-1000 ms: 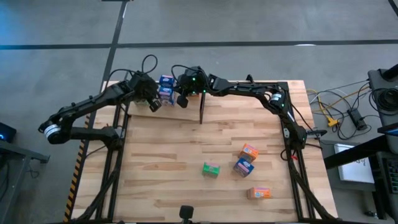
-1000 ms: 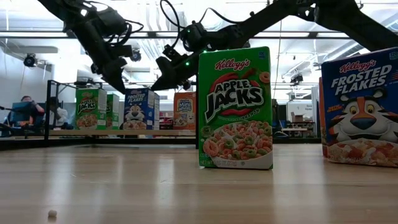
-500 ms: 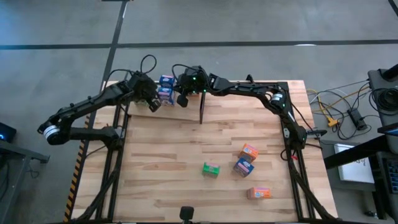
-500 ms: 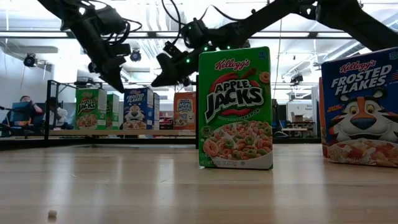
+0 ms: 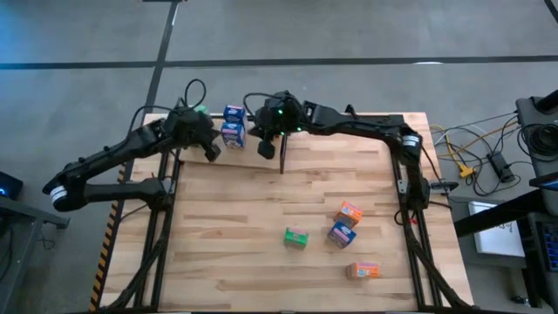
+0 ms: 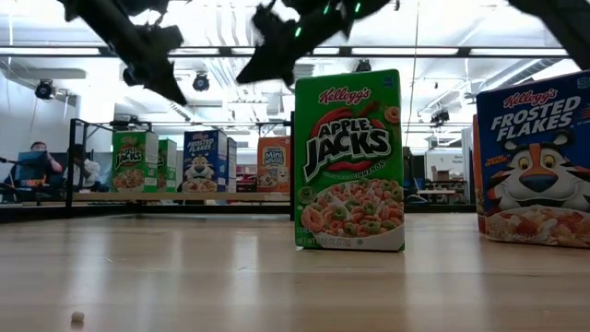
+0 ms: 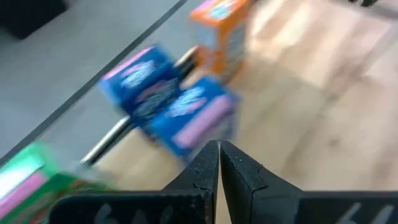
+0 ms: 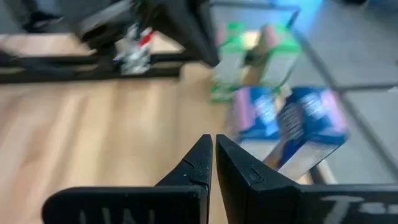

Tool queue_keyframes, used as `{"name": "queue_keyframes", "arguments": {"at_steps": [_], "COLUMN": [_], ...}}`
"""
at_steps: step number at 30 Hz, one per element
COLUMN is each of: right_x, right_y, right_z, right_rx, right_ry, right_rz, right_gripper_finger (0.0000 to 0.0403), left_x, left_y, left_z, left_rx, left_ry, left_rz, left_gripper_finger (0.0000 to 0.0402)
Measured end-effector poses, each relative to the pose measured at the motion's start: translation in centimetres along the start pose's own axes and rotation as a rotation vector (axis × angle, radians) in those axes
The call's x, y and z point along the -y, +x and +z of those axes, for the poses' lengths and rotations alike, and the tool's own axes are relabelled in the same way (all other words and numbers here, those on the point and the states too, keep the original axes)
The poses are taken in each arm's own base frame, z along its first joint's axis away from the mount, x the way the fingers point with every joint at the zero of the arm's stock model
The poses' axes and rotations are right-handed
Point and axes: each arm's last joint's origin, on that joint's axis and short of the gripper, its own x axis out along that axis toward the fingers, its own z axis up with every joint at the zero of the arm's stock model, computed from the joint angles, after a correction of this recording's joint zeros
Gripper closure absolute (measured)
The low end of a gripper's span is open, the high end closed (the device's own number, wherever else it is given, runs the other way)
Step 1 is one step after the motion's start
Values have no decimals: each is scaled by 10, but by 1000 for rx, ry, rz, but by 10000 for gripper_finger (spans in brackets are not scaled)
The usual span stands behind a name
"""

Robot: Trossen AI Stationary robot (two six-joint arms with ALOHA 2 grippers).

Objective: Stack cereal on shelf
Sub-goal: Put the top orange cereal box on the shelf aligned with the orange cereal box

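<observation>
On the shelf (image 5: 342, 133) at the table's far edge stand two blue cereal boxes (image 5: 232, 125), one behind the other, with a green one (image 5: 200, 111) to their left. The low view shows them in a row: green (image 6: 135, 161), blue (image 6: 205, 161), orange (image 6: 273, 164). My left gripper (image 5: 211, 152) hovers shut just left of the blue boxes. My right gripper (image 5: 266, 149) hovers shut just to their right, by the black divider rod (image 5: 282, 155). In the left wrist view the shut gripper (image 7: 219, 149) points at the blue boxes (image 7: 186, 115). The right wrist view shows its shut gripper (image 8: 213, 144) before blue (image 8: 314, 121) and green (image 8: 255, 59) boxes.
Several loose boxes stand on the tabletop toward its near right: green (image 5: 296, 236), blue (image 5: 341, 233), orange (image 5: 349, 212) and another orange (image 5: 364, 270). In the low view the green (image 6: 349, 160) and blue (image 6: 533, 161) ones loom close. Bare wood spans the table's left and middle.
Both grippers have risen from beside the shelf boxes, staying shut. The left one has hardly shifted sideways, the right one has drawn slightly right and toward the near edge. The boxes have stayed in place.
</observation>
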Motion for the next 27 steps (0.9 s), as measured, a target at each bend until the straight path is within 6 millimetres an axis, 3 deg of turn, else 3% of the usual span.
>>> {"name": "queue_keyframes", "arguments": {"at_steps": [6,12,19,27], "right_x": [-47,-83,-127,-192], "right_y": [-49,-82,-84,-79], "right_z": [17,12,-9,-22], "right_rx": [-102,-242,-401,-491], "right_ry": [52,195,302,279], "right_rz": [93,151,200,205], "right_gripper_finger": [390,390,390,390], "left_x": [36,75,113,151], "left_y": [-22,-42,-61,-78], "left_z": [2,3,-4,-23], "left_rx": [119,247,332,419], "left_ry": [57,148,222,265], "left_rz": [-186,-377,-475,-543], "left_gripper_finger": [401,402,401,401]}}
